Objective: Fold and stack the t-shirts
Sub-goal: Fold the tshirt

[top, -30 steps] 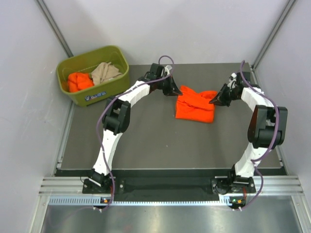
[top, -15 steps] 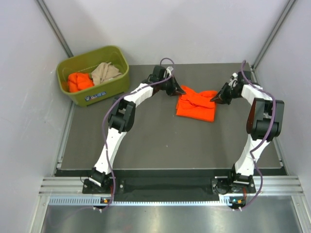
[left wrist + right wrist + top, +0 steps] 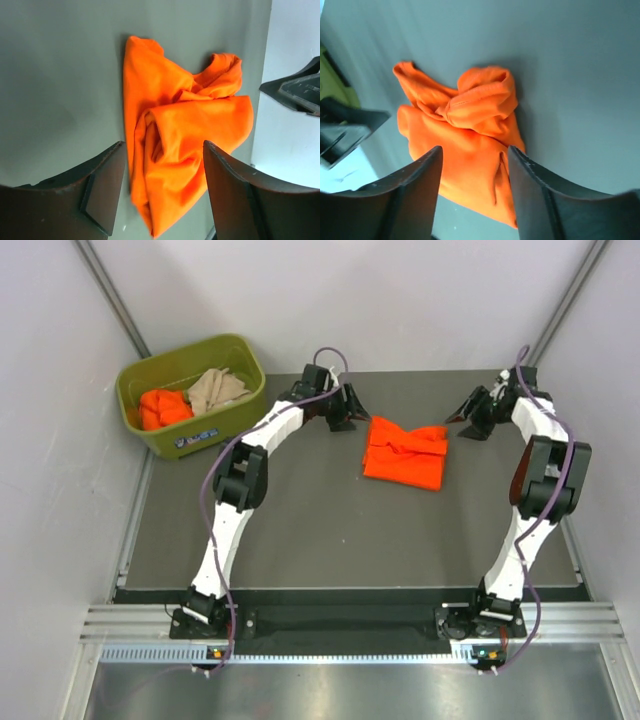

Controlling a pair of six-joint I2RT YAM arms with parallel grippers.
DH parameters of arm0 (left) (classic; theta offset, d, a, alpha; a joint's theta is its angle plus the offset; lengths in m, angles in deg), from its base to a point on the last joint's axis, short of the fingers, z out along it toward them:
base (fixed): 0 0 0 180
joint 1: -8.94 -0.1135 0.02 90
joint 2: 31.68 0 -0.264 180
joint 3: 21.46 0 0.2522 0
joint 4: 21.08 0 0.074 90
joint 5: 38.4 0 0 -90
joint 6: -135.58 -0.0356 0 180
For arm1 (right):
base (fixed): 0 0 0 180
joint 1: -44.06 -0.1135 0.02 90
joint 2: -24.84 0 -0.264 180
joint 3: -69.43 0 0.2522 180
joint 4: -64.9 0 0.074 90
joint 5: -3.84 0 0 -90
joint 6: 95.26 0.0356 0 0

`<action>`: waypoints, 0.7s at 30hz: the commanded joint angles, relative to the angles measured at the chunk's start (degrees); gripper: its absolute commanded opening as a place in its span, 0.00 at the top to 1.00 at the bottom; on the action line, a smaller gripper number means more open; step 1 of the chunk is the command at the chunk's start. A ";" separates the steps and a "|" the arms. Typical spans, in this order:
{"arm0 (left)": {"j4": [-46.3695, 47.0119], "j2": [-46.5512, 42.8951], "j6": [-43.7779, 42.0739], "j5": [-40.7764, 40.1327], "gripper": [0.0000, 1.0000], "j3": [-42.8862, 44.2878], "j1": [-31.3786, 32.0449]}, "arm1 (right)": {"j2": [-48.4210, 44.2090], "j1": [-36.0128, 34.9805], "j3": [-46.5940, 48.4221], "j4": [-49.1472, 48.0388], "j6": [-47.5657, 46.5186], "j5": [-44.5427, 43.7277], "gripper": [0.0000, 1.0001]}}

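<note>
A loosely folded orange t-shirt (image 3: 405, 451) lies on the counter (image 3: 300, 530) between the arms. The left fingers (image 3: 100, 190) and right fingers (image 3: 410, 195) stand spread and empty, near it. Farther left, the green bin (image 3: 190, 443) holds another orange shirt (image 3: 163, 406) and a beige shirt (image 3: 217, 388).

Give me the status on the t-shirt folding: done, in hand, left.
Done: one orange t-shirt lies folded, a bit rumpled, on the table. In hand: nothing; the left gripper and right gripper stand open on either side of it, not touching it. Left: a crumpled orange shirt and a beige shirt lie unfolded in the green bin; no stack yet.
</note>
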 commanded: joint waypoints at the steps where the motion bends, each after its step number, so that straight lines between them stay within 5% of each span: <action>1: -3.79 -11.45 -5.94 -1.34 0.33 -4.13 -0.89 | -4.97 0.25 4.53 8.44 -5.05 -5.93 0.42; 7: 0.07 -22.70 -8.14 2.80 0.43 -22.75 0.69 | -14.55 -6.77 2.88 17.77 -8.51 -20.96 0.34; 12: 0.51 -28.60 -9.90 3.15 0.45 -32.45 2.62 | -23.60 -19.75 -10.03 10.94 2.45 -30.35 0.36; 16: 0.87 -32.47 -10.69 3.24 0.46 -38.60 3.41 | -21.34 -27.95 -12.61 7.32 7.84 -37.04 0.38; 21: -1.15 -36.34 -12.27 2.27 0.46 -43.27 3.41 | -15.37 -29.98 -10.85 4.59 9.78 -41.72 0.40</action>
